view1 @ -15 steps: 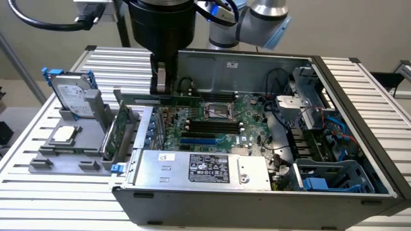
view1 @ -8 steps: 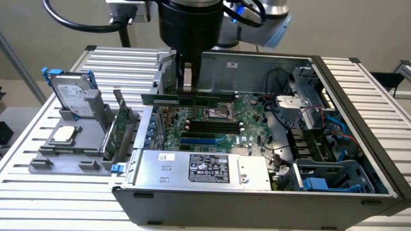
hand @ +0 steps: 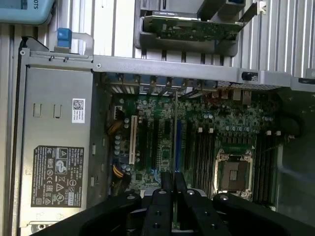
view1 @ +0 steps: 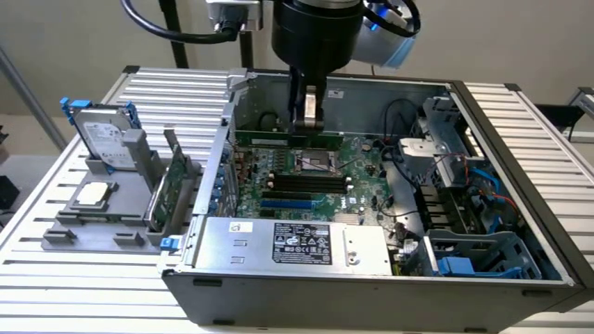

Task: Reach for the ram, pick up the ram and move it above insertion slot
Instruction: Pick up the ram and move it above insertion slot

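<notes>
1. The open computer case (view1: 371, 296) lies on the ribbed metal surface (view1: 149, 87). Its walls stand up on every side of the work, so the only free way in is from above.
2. Inside, the grey power supply (view1: 288, 240) fills the near end. The motherboard (view1: 366, 156) lies flat beyond it, and a drive cage with loose cables crowds the exterior view's right.
3. The gripper (view1: 307, 129) hangs inside the case over the motherboard, well away from the far wall. There is room both behind it and toward the power supply.
4. The black memory slots (view1: 304, 184) run side by side between the processor socket (view1: 316, 161) and a blue slot (view1: 292, 204), and they look unoccupied.
5. The ram (view1: 264, 139) is off the surface and carried level, seen as a green strip across the jaws. In the wrist view it is edge-on, a thin line (hand: 176, 132) running out from between the jaws, which are closed tight on it.
6. We judge the pick-up done and the carry over the slot under way. From the wrist view, the stick's line seems to fall along the blue slot, just beside the black ones.
7. Getting it above a black slot calls for a small sideways shift. The stick has to stay parallel to the slots, and well above the socket and the taller parts.
</notes>
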### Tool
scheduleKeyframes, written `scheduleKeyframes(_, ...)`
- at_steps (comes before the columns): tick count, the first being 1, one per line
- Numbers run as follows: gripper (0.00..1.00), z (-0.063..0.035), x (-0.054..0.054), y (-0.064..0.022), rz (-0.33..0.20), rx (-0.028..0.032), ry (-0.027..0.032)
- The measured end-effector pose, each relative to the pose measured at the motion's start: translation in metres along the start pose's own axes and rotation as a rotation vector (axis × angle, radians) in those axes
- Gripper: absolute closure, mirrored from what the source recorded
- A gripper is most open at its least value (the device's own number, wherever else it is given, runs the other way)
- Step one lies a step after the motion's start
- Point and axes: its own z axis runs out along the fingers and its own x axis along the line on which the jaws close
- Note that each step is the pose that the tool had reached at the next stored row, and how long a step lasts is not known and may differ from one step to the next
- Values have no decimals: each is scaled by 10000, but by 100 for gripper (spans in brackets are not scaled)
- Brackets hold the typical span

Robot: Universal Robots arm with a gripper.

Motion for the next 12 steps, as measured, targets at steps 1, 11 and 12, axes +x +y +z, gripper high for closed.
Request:
scheduleKeyframes(1,86,6,-33,-25,1,0,10)
scheduleKeyframes(11,86,87,-315,-165,13,33,120)
scheduleKeyframes(12,86,94,-332,-166,19,45,126)
